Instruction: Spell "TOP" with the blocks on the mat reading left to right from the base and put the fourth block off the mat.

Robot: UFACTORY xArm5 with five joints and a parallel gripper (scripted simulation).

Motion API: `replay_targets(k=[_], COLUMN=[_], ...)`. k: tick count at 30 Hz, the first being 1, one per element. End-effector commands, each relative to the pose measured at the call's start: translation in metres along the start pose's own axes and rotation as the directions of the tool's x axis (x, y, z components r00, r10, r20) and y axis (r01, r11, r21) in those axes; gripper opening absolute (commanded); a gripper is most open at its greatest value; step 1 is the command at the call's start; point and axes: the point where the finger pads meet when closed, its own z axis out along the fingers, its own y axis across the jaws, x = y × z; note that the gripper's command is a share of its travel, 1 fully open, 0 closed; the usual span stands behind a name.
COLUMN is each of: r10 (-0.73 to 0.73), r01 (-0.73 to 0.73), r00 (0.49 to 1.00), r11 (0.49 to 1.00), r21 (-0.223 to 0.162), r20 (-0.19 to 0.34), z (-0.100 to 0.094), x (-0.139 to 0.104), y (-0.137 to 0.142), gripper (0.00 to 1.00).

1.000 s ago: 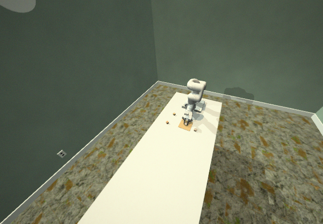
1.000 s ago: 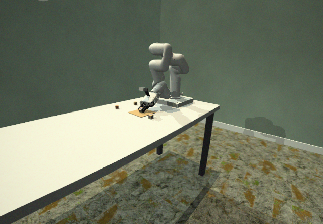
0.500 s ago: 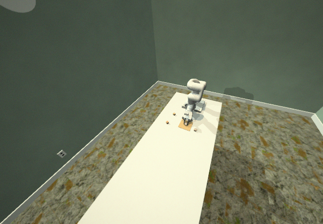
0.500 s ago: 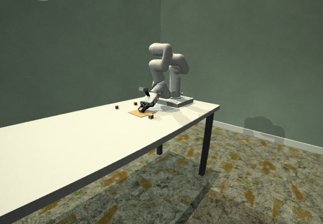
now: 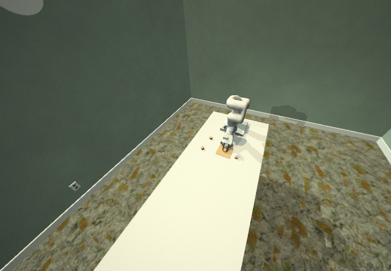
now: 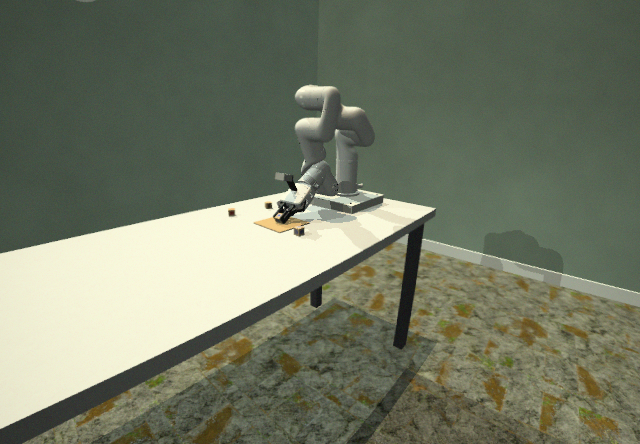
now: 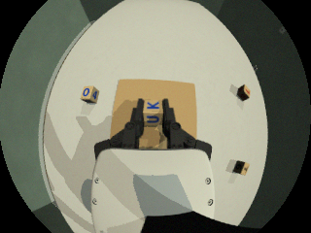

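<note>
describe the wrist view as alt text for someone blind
A black gripper holds a wooden block with blue K and U over a tan square mat; three other lettered blocks sit off it on a white table.
</note>
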Motion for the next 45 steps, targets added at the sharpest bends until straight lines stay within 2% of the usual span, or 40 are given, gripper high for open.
replay_targets(k=[1,2,7,8,12,13,45], r10=[0.0,0.0,0.0,0.0,0.0,0.0,0.0], r01=[0.0,0.0,0.0,0.0,0.0,0.0,0.0], r00=[1.0,1.0,1.0,1.0,1.0,1.0,1.0], r11=[1.0,1.0,1.0,1.0,1.0,1.0,1.0], r21=[0.0,0.0,0.0,0.0,0.0,0.0,0.0], r20=[-0.002,-0.002,-0.002,-0.002,-0.002,-0.002,-0.002], z=[-0.0001,-0.0001,-0.0001,-0.0001,-0.0001,-0.0001,-0.0001], x=[0.0007,0.0007,0.0007,0.0007,0.0007,0.0007,0.0007], y=[0.0,0.0,0.0,0.0,0.0,0.0,0.0], gripper=[0.26,0.3,0.34,0.38,0.38,0.42,0.42])
